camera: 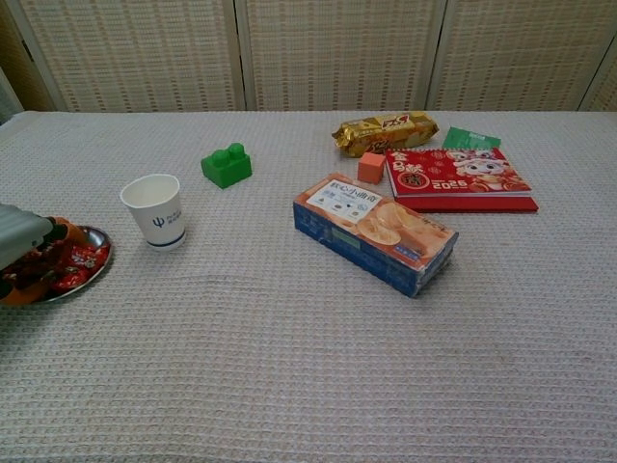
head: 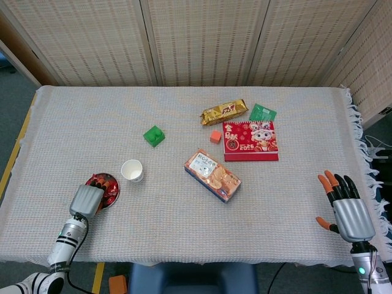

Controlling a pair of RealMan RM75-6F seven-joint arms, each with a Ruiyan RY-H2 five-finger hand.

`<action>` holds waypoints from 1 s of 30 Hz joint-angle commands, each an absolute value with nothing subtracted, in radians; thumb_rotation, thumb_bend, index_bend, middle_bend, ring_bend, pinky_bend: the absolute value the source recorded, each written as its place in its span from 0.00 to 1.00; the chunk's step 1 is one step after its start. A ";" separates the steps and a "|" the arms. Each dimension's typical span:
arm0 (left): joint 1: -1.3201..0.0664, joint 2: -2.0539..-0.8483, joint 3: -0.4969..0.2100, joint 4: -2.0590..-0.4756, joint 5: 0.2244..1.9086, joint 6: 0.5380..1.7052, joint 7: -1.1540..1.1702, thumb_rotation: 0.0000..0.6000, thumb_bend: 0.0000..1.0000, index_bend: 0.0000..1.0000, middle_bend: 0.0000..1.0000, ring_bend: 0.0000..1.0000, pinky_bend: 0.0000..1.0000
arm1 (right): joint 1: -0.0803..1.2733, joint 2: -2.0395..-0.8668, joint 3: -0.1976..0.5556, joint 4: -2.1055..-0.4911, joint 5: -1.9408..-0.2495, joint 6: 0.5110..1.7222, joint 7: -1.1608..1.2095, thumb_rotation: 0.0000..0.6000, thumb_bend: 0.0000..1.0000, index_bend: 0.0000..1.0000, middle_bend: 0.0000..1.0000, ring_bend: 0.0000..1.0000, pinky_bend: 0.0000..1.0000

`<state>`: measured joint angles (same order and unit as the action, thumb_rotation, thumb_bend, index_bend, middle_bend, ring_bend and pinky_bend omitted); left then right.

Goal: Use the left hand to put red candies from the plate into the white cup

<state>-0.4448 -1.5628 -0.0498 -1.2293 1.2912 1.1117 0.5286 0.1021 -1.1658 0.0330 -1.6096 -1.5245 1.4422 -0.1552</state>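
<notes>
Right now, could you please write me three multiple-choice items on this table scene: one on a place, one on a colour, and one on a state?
1. The white cup stands:
A. right of the plate
B. on the calendar
C. beside the right hand

2. The toy brick is:
A. blue
B. green
C. yellow

3. The right hand is:
A. holding the cup
B. holding a candy
C. empty, fingers apart

Answers: 1 A, the cup sits just right of the candy plate; 2 B, the brick is plainly green; 3 C, nothing lies in its spread fingers.

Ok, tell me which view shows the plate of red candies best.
The chest view: the plate sits low at the left edge, its rim and the red candies readable, though the left hand covers part. The head view shows the plate small, largely under that hand.
</notes>
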 commanded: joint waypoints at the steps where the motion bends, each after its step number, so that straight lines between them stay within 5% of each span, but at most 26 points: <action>1: -0.444 -1.572 -0.048 -1.212 1.304 1.121 0.511 1.00 0.36 0.35 0.30 0.39 0.95 | 0.102 -1.164 0.033 -1.612 -1.523 1.441 -0.156 1.00 0.02 0.00 0.00 0.00 0.00; 30: -0.427 -1.575 -0.066 -1.146 1.384 1.208 0.318 1.00 0.48 0.57 0.55 0.52 1.00 | 0.104 -1.160 0.033 -1.623 -1.509 1.427 -0.170 1.00 0.02 0.00 0.00 0.00 0.00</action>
